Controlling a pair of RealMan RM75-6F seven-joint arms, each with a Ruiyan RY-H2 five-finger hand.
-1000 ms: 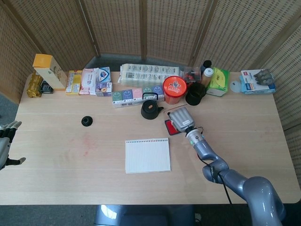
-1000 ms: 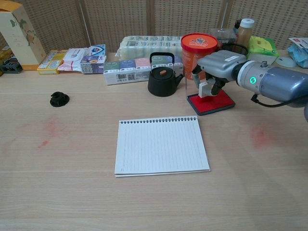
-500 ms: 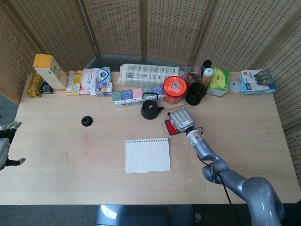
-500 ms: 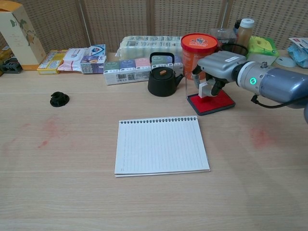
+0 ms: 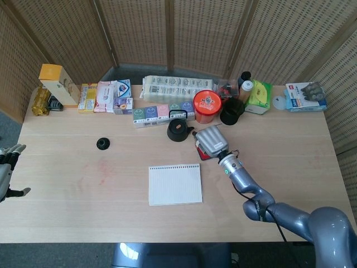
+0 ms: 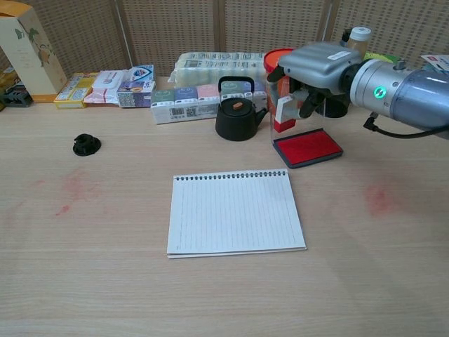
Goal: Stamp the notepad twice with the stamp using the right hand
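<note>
Red stamp [image 6: 283, 123] half-hidden under right robot hand [image 6: 309, 74]

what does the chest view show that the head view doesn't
Only the chest view shows the stamp itself, held in the right hand and lifted clear of the red ink pad, whose whole face is visible. It also shows a red smudge on the table to the right.

Only the head view shows the left hand, at the table's left edge with nothing in it, and the blue box at far right.

Both show the blank notepad, the black kettle and the red tub.
</note>
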